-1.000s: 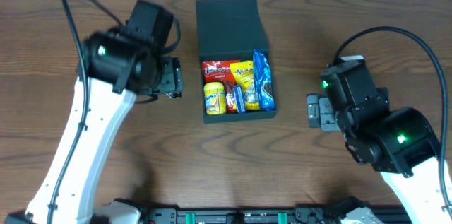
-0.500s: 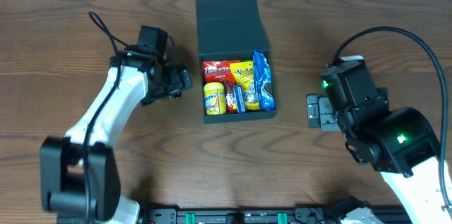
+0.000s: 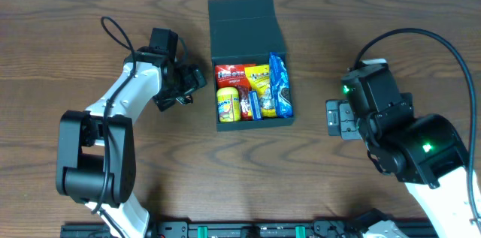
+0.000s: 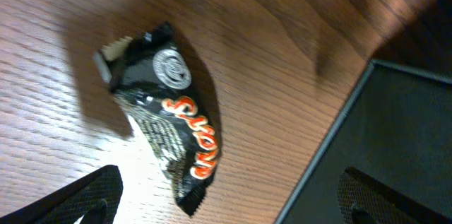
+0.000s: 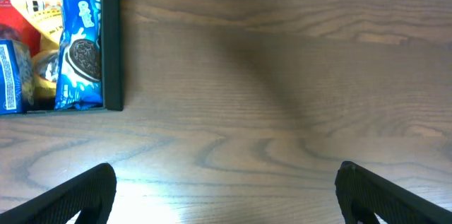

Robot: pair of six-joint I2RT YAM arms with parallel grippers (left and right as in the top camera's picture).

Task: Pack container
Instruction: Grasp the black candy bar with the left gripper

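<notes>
The dark teal container [image 3: 246,22] stands open at the table's middle, lid flap folded back, with several snack packets inside: a blue Oreo packet [image 3: 279,84], a yellow one, red ones. My left gripper [image 3: 189,85] is open and low just left of the container. In the left wrist view it [image 4: 233,206] hovers over a black snack packet with orange lettering [image 4: 173,114] lying on the wood, beside the container's wall [image 4: 402,132]. My right gripper [image 3: 334,118] is open and empty to the container's right; its view [image 5: 226,199] shows the container's corner [image 5: 113,47] and the Oreo packet [image 5: 81,47].
Bare dark wood table [image 3: 376,13] on all sides of the container. The table's front edge carries a black rail [image 3: 248,230]. The right arm's cable [image 3: 421,35] loops over the right side.
My left arm has dropped down and swung in toward the container's left side, its gripper now low over the black packet. The right arm and the container have not moved.
</notes>
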